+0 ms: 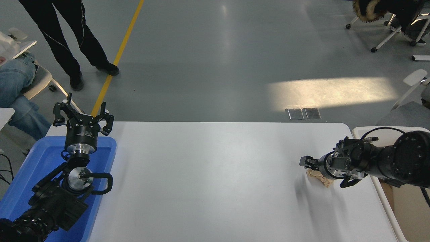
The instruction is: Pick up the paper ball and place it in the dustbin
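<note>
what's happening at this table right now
The robot's right gripper reaches in from the right edge, low over the white table, directly over the tan paper ball that lies there. The cream dustbin sits beside the table's right end. The left gripper is parked, fingers spread, over the blue tray.

Beyond the white tabletop (215, 174) lies a glossy grey floor (218, 60) crossed by a yellow line (117, 57), a sunlit patch (332, 92), wheeled chairs (396, 30) far right.
</note>
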Robot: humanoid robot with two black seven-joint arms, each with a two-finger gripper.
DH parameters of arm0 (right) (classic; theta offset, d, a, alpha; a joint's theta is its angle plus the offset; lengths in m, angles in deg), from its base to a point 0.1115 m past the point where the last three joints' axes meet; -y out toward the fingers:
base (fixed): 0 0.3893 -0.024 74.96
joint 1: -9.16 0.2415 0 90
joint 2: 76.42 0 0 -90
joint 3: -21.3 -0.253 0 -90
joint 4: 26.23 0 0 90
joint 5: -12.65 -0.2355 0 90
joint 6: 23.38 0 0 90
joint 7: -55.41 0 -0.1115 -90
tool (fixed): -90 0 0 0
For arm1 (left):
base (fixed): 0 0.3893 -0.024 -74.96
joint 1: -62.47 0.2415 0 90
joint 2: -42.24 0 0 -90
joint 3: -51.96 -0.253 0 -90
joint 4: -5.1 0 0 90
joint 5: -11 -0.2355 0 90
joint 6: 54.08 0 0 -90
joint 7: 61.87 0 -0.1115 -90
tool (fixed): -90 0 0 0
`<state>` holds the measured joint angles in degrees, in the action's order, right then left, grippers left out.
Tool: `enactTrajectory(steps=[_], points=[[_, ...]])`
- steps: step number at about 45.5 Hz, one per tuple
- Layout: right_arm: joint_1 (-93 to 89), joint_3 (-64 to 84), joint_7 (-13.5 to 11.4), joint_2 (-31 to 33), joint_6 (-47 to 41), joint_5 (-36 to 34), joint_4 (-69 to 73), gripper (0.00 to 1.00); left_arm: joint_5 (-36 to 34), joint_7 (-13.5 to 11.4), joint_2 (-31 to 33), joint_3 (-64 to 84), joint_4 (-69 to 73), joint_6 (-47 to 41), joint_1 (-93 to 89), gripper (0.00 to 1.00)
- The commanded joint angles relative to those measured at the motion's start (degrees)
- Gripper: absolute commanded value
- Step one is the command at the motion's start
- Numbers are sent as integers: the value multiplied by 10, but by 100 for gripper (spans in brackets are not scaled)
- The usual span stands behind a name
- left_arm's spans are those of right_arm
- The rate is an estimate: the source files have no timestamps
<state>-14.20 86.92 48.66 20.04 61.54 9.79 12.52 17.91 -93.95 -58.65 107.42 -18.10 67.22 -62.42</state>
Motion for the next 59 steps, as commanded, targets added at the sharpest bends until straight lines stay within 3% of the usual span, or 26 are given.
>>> enactTrajectory(steps=[1, 6, 8, 9, 25, 47, 59], points=[[-20, 24, -3, -14, -5, 7, -31, 69, -1, 0, 0, 0, 0, 0, 0, 99], [-18, 27, -4, -14, -27, 0, -31, 18, 0, 0, 0, 0, 0, 0, 0, 99], [-17, 26, -4, -14, -35, -1, -31, 2, -1, 0, 0, 0, 0, 0, 0, 99], [-15, 26, -4, -14, -38, -3, -31, 0, -1, 0, 0, 0, 0, 0, 0, 99], [35, 24, -5, 8, -66, -7, 6, 0, -1, 0, 0, 0, 0, 0, 0, 99], [429, 1, 1, 227, -94, 44, 499, 0, -1, 0, 0, -1, 0, 0, 0, 99], [679, 26, 1, 297, -233, 39, 613, 0, -1, 0, 0, -1, 0, 0, 1, 99]])
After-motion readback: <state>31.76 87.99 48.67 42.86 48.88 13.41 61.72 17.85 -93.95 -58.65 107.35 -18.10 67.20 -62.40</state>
